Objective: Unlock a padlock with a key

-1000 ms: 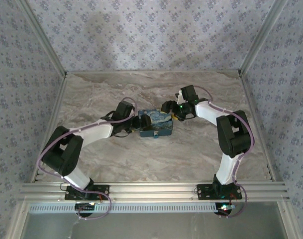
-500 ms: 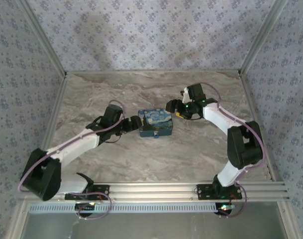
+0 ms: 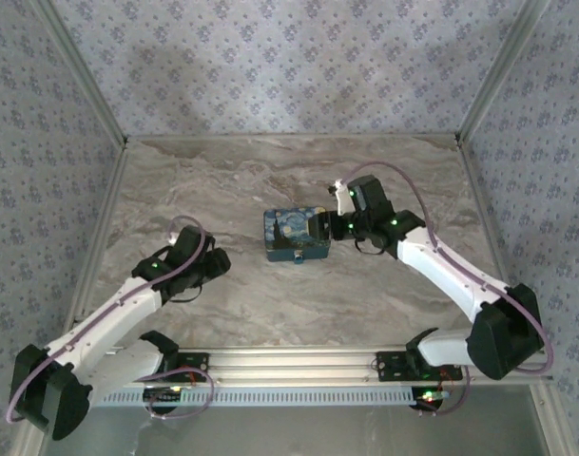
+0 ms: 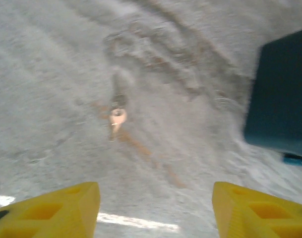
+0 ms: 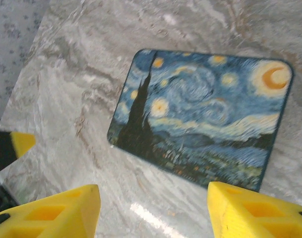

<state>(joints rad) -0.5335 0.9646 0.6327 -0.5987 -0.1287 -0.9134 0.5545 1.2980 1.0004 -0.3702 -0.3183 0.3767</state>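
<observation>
A small brass-coloured key point(image 4: 117, 115) lies flat on the marble table, ahead of my left gripper point(image 4: 155, 198) and slightly left of it. That gripper is open with nothing between its yellow fingers point(image 4: 56, 208). In the top view the left gripper point(image 3: 211, 262) sits left of and nearer than the Starry Night box point(image 3: 297, 235), apart from it. My right gripper point(image 3: 319, 228) is at the box's right edge. It hangs open point(image 5: 153, 203) over the right part of the painted lid point(image 5: 205, 114). The padlock is out of view.
The box's dark teal side point(image 4: 282, 99) stands at the right of the left wrist view. Patterned walls and metal posts point(image 3: 493, 71) close in the table on three sides. One yellow fingertip point(image 5: 22, 142) of the left gripper shows past the box.
The left arm has pulled back from the box's left side toward the near left. The right gripper has risen at the box's right edge. Both pairs of jaws have narrowed somewhat.
</observation>
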